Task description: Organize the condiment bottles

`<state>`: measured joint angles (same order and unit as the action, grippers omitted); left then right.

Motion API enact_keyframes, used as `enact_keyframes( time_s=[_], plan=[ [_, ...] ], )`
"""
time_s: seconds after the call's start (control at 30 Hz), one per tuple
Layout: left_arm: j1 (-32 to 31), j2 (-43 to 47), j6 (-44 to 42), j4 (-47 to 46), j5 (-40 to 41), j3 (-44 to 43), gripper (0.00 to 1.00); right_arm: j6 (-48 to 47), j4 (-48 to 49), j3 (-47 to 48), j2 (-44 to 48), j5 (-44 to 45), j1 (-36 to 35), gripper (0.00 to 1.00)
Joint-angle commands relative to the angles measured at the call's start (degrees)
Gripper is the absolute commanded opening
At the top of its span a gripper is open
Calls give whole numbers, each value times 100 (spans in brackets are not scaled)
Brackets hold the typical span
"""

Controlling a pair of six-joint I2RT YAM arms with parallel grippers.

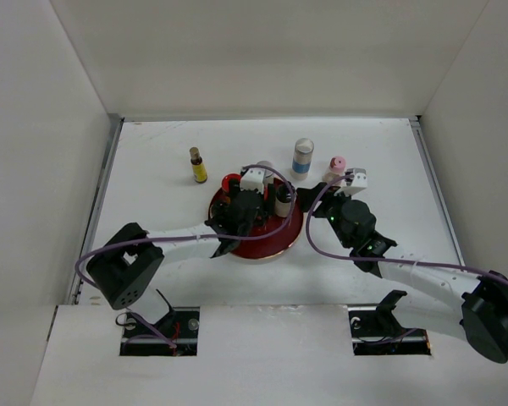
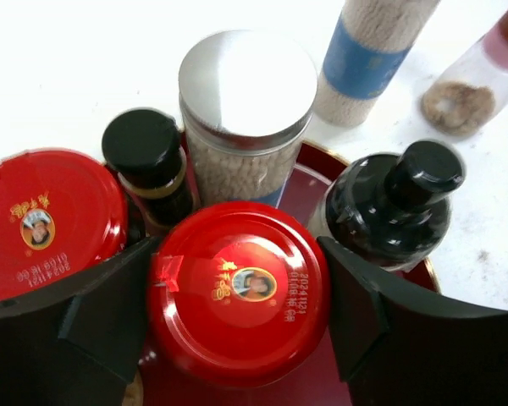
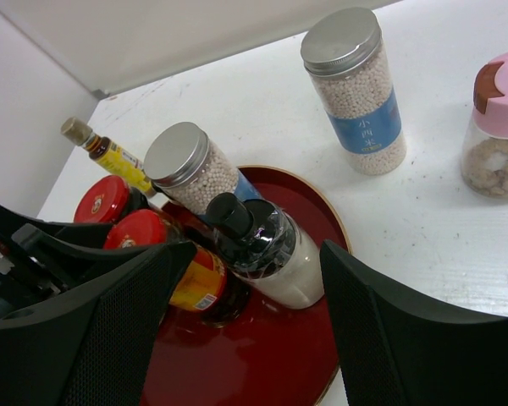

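You're seating the red jar (image 2: 237, 288) on the plate (image 3: 262, 355), low centre, left jaws opening around it, right jaws gaping empty; next, leave it cleanly.

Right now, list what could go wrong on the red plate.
The left tool brackets a red-lidded round jar crowded between a second red-lidded jar and a black-capped white-bodied bottle; any sideways move could topple them. The open right tool hovers near that same bottle, so the arms may collide.
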<state>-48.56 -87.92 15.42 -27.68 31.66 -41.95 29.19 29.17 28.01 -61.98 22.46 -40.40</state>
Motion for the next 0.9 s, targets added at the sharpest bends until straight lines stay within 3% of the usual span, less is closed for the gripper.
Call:
enact_keyframes(
  time_s=[0.0, 0.13, 0.37, 0.57, 0.73, 0.87],
  plan=[
    [-70, 477, -39, -827, 218, -32, 73, 8, 309, 20, 27, 13, 28, 75],
    [-202, 977, -127, -573, 297, -32, 77, 43, 326, -15, 89, 4, 28, 76],
    [-238, 1698, -153, 25, 350, -216, 73, 17, 291, -24, 186, 22, 28, 76],
    [841, 1551, 22, 702, 561, -884, 66, -10, 282, 20, 107, -13, 20, 73],
    [2010, 1032, 286, 905, 359, -1297, 68, -27, 265, 64, -8, -57, 2, 63],
    [2539, 575, 339, 958, 253, -1561, 68, -19, 283, 64, -51, -57, -7, 61]
  ],
)
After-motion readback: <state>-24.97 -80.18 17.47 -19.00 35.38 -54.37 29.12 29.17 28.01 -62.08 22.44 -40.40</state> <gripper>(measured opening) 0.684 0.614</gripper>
